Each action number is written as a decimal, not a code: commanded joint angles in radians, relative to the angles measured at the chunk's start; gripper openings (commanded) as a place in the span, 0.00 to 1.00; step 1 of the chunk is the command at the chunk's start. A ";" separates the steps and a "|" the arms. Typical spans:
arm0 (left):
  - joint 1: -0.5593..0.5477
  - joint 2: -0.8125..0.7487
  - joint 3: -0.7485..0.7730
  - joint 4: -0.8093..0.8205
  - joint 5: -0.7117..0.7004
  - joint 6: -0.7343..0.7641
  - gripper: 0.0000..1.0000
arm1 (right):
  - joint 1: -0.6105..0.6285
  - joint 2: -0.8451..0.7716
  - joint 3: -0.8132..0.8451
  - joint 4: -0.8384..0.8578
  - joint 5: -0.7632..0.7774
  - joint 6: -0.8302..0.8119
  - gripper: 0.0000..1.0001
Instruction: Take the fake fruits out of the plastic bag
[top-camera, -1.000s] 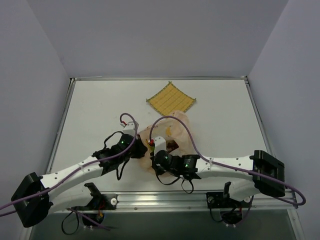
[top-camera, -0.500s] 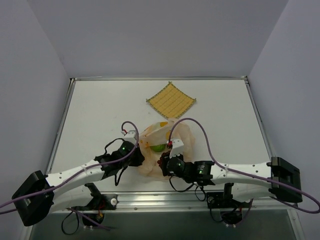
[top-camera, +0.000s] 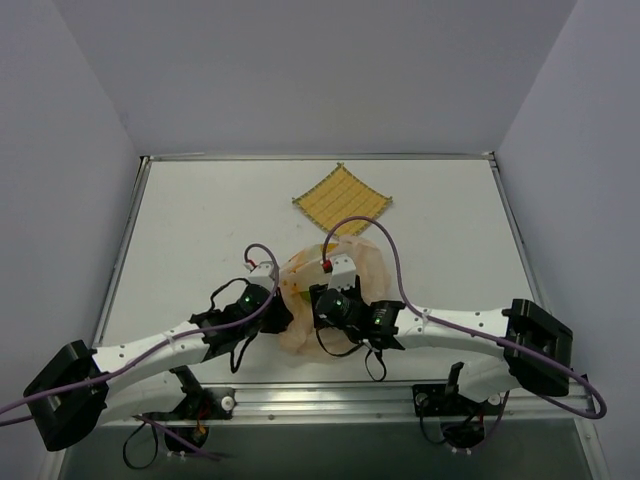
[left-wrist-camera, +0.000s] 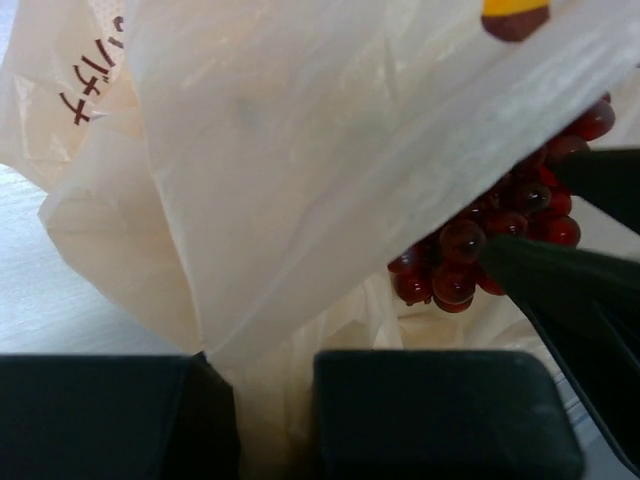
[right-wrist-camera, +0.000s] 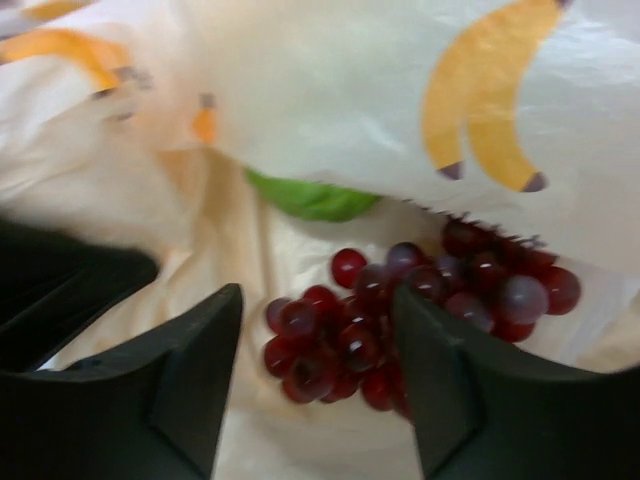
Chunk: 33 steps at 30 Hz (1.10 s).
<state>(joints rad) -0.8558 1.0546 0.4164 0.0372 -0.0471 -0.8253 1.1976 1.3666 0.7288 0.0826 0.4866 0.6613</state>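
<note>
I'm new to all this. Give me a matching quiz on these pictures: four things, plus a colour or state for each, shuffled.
1. grape bunch
2. round fruit
3. woven mat
4. left gripper

A. yellow
B. pinching the plastic bag
C. dark red
D. green

Pairs: 1-C, 2-D, 3-A, 4-B.

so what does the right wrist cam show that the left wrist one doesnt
Only right wrist: a green fruit tucked under the plastic bag's upper layer, and the right gripper open with part of the grape bunch between its fingers. Only left wrist: the left gripper pinching the bag's film, red lettering printed on it, and a strip of bare table. Both: the dark red grape bunch lying inside the bag.
</note>
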 joint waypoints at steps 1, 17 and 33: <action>-0.014 -0.010 0.009 0.061 0.006 -0.026 0.02 | -0.041 0.032 0.018 -0.030 0.017 0.007 0.60; -0.034 0.008 -0.021 0.112 0.012 -0.057 0.02 | -0.007 0.278 0.075 -0.057 0.040 0.093 0.84; -0.038 -0.002 0.016 0.079 0.009 -0.052 0.02 | -0.029 -0.072 0.044 -0.053 0.064 0.064 0.00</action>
<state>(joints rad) -0.8845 1.0618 0.3817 0.1101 -0.0444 -0.8722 1.1835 1.3659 0.7853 0.0410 0.5323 0.7139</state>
